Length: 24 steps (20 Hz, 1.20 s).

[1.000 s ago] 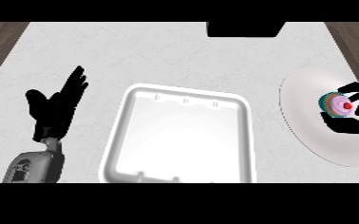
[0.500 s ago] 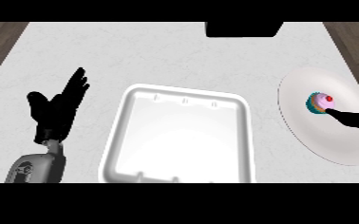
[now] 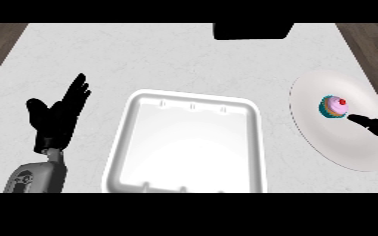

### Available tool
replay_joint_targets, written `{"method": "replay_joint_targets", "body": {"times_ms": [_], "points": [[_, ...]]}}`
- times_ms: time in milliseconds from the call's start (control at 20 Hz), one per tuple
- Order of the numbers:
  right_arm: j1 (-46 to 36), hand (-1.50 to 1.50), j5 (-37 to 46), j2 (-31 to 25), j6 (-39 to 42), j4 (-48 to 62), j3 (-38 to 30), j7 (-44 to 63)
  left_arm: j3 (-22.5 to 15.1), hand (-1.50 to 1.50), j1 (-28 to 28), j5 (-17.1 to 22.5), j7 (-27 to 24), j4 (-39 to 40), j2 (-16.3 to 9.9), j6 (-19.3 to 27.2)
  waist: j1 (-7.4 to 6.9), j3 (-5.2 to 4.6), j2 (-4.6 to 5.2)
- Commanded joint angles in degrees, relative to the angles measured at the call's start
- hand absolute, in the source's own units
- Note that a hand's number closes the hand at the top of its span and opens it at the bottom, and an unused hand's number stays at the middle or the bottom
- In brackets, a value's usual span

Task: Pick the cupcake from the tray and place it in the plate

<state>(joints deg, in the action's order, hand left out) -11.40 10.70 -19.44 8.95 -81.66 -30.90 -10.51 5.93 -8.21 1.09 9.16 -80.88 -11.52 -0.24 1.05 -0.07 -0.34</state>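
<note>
Since the earlier frames the right robot hand (image 3: 363,120) has drawn back from the cupcake (image 3: 333,106) toward the right edge of the view. Now only a dark fingertip shows there, just beside the cupcake, and I cannot tell whether it touches it. I also cannot tell if these fingers are straight or curled, because the rest of the hand is outside the view.

Nearest to the robot, at the lower left, the left robot hand (image 3: 57,116) rests released, with fingers straight and pointing up, well apart from everything. Beside it, in the middle, the white tray (image 3: 122,145) lies on the counter (image 3: 170,55) with nothing visible inside. Further to the right is the plate (image 3: 314,130), and the cupcake stands upright on it, close to the middle. At the far edge of the counter there is a dark block (image 3: 251,30).

By my judgement the task is nearly finished, as the cupcake is already on the plate. What could go wrong is this: if the fingertip catches the cupcake while it retreats, it may tip it or pull it toward the rim.
</note>
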Motion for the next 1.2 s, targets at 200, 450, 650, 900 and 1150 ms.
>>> {"method": "replay_joint_targets", "body": {"times_ms": [200,450,650,900,1150], "points": [[3.91,-1.5,-16.49,-5.25,14.83,2.51,-6.96,6.08,-0.19,0.0,-1.22,-0.54,2.54,-1.46,0.11,0.5,-0.71,0.09,0.27],[3.18,-1.5,-14.09,-5.76,11.38,8.05,-5.92,-2.83,-0.56,0.0,-1.42,-1.21,1.24,0.29,1.17,-0.42,-1.05,0.08,0.35],[4.39,-1.5,-14.46,-9.6,13.9,12.74,-7.3,-6.39,0.94,0.0,-4.23,-1.79,-1.36,4.43,0.48,-0.53,-0.94,0.07,0.39],[6.16,-1.5,-16.23,-11.74,14.09,13.65,-9.01,-7.07,1.05,0.0,0.51,-0.9,0.35,-2.47,0.23,-1.91,-1.02,0.07,0.31],[4.33,-1.5,-15.53,-15.73,15.11,21.01,-8.17,-10.19,1.55,0.0,-0.01,-1.39,-0.07,-0.47,0.51,-2.09,-1.06,0.07,0.34]]}}
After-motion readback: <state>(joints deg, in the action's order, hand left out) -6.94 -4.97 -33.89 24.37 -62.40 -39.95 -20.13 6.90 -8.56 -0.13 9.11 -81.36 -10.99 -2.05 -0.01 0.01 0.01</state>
